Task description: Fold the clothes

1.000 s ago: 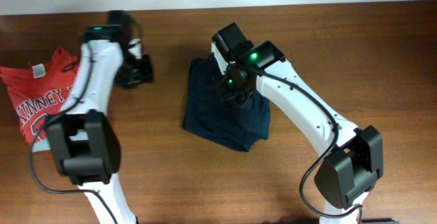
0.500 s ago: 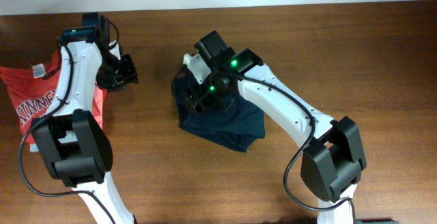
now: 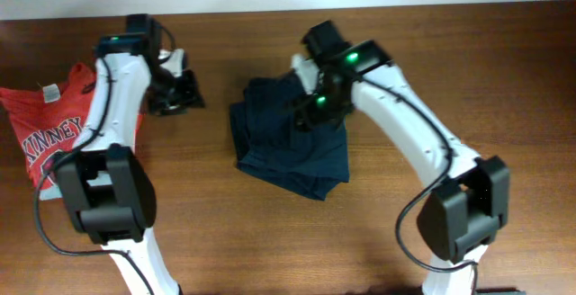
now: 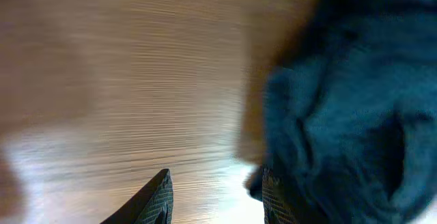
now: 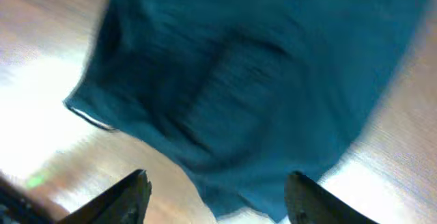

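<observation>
The navy shorts (image 3: 286,151) lie folded in a compact bundle in the middle of the table (image 3: 468,52). Their long axis runs near to far, and the near end skews slightly right. The right gripper (image 3: 310,113) hovers over the bundle's far right part, pointing down, its 2 fingers spread wide around nothing. Farther left, the left gripper (image 3: 184,95) hangs beside a red t-shirt (image 3: 49,129), fingers apart and empty, aimed toward the shorts.

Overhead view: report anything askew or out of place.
The navy shorts lie folded but crooked: the edges are uneven and one corner pokes out at the bottom. The red t-shirt lies rumpled at the picture's left edge.
</observation>
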You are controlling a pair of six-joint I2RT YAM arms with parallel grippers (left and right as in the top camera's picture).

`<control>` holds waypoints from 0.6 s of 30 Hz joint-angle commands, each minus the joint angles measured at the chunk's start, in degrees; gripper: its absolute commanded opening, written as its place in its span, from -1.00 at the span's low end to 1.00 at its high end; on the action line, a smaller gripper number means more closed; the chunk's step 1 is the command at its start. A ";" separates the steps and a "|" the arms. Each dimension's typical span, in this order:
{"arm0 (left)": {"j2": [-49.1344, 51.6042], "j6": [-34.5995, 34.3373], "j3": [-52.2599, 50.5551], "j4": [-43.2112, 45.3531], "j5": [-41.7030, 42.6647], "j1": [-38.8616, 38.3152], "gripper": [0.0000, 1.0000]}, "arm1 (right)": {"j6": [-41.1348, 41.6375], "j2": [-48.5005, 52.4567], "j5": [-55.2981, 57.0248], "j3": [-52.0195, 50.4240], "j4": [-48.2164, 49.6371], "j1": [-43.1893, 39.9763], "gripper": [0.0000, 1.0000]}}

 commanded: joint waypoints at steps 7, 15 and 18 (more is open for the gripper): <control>-0.31 2.51 -0.17 9.81 4.15 -8.22 0.18 | 0.98 -1.90 2.54 1.16 -4.85 -2.16 0.40; 6.47 0.37 -0.17 18.18 9.29 -10.73 0.19 | 0.98 -1.90 2.54 1.16 -6.40 -2.14 0.22; 9.09 0.02 -0.17 20.65 13.97 -10.78 0.18 | 0.98 -1.90 2.54 1.16 -6.73 -2.14 0.20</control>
